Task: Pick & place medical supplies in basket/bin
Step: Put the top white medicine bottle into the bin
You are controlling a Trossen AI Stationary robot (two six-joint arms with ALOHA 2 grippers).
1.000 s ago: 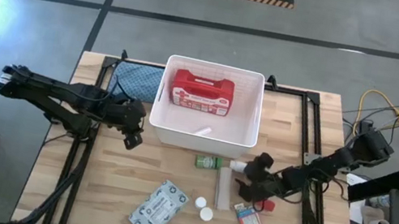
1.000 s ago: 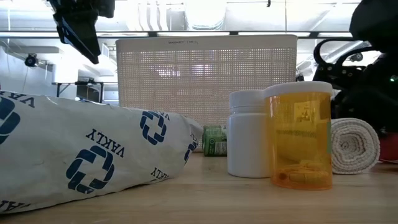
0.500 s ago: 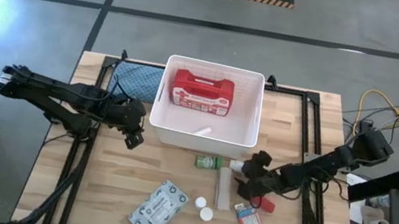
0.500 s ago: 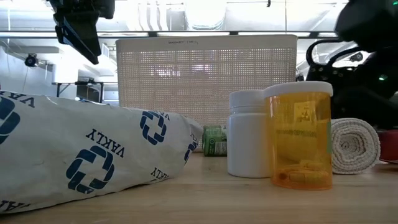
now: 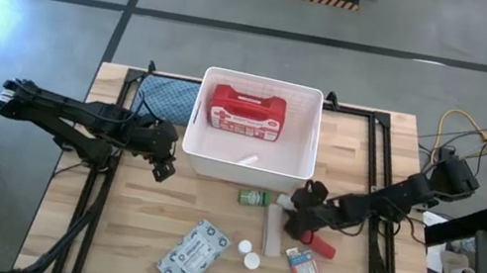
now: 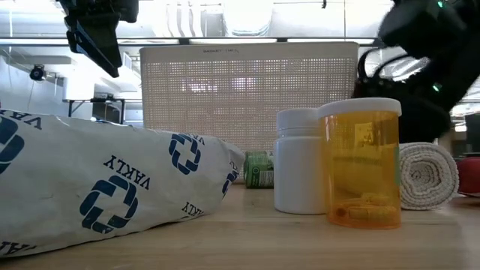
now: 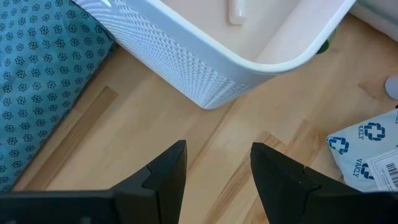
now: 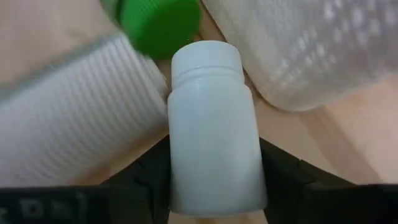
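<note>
The white bin (image 5: 249, 163) sits at the back middle of the table with the red first-aid case (image 5: 246, 113) already inside it. From above, the right gripper (image 5: 295, 212) is down just in front of the bin's front right corner, next to the green-capped bottle (image 5: 254, 198), while the left gripper (image 5: 163, 155) hangs off the bin's left side. Low down, a wipes packet (image 6: 105, 187), a white bottle (image 6: 298, 161) and an amber pill bottle (image 6: 363, 163) fill the foreground. Left wrist cam: jaws spread apart over bare wood, holding nothing, bin corner (image 7: 211, 56) just ahead. Right wrist cam: a small white bottle (image 8: 213, 127) sits snug between the fingers (image 8: 283, 177), gripped on both sides.
</note>
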